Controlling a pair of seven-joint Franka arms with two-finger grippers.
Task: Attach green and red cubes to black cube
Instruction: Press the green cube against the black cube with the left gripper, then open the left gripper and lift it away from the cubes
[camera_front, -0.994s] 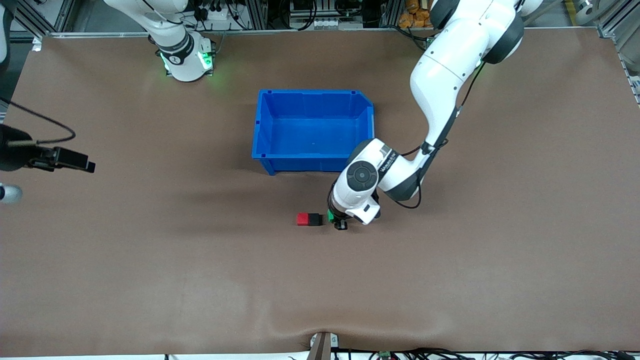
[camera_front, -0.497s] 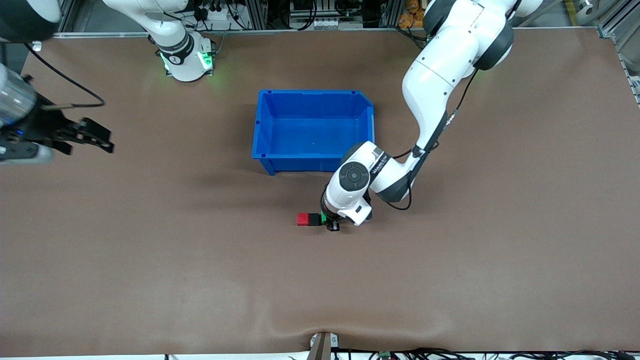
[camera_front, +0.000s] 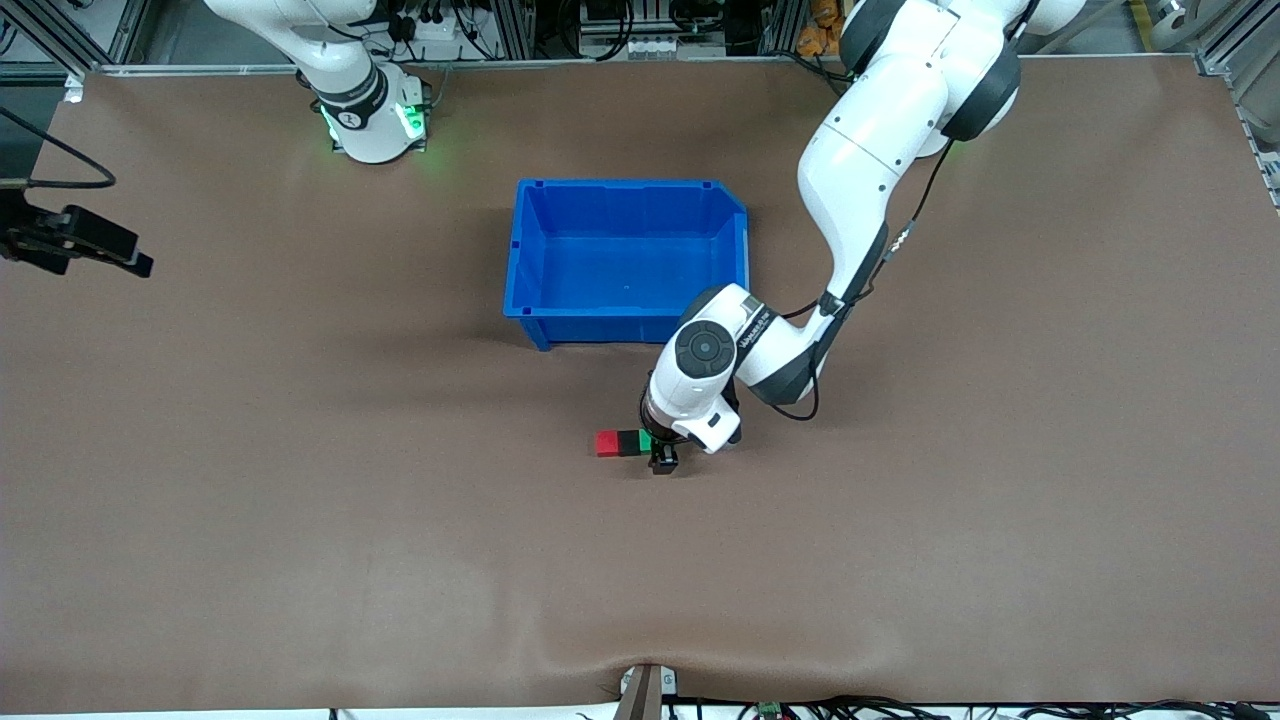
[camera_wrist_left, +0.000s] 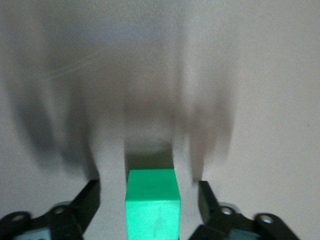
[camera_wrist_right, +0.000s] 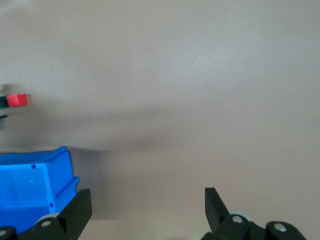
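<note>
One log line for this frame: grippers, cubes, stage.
left gripper: open, straddling green cube | right gripper: open, waiting off at table end | red cube, black cube, green in a row | stage: release

From the left wrist camera, the green cube (camera_wrist_left: 152, 202) sits on the pale brown table (camera_wrist_left: 240, 75), right between the two black fingers (camera_wrist_left: 85, 202) of the left pincer (camera_wrist_left: 150, 205). The fingers stand apart from the cube, with a strip of table showing on each side, so the pincer is spread and not gripping. Soft, smeared shadows fall across the table past the cube.
</note>
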